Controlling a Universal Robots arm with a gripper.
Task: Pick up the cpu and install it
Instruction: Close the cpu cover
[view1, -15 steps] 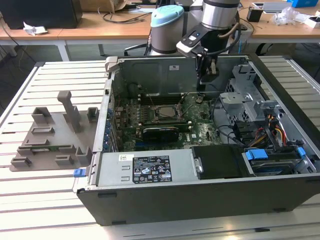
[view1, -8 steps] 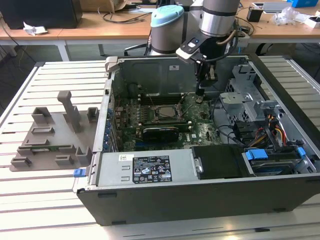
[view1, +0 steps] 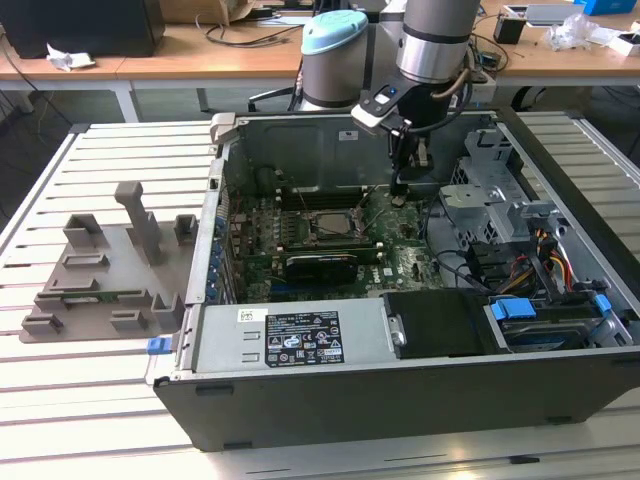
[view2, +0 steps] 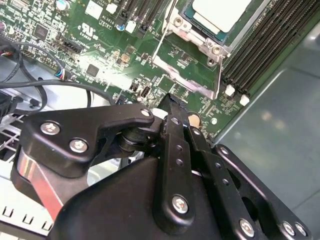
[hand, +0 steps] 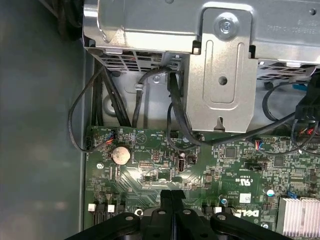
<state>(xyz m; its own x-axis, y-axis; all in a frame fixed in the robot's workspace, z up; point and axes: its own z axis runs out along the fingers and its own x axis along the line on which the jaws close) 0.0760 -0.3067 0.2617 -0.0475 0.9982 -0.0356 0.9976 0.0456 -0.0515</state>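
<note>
My pincer (view1: 398, 190) hangs inside the computer case (view1: 400, 400), clenched on nothing, its black fingers (hand: 166, 200) pressed together close over the green board (hand: 150, 175). The cpu (view2: 220, 12) lies flat in its metal-framed socket (view2: 192, 82), near my tips. It is a small square with a smooth, pale silver-grey top. In the exterior view it sits to my pincer's left.

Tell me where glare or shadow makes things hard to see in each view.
In the exterior view, the case walls shade the motherboard; in the second wrist view, glare whitens the cpu top and a motherboard patch, and the black hand is dark; in the first wrist view, the metal bracket shines and glare streaks the motherboard near the hand.
</note>
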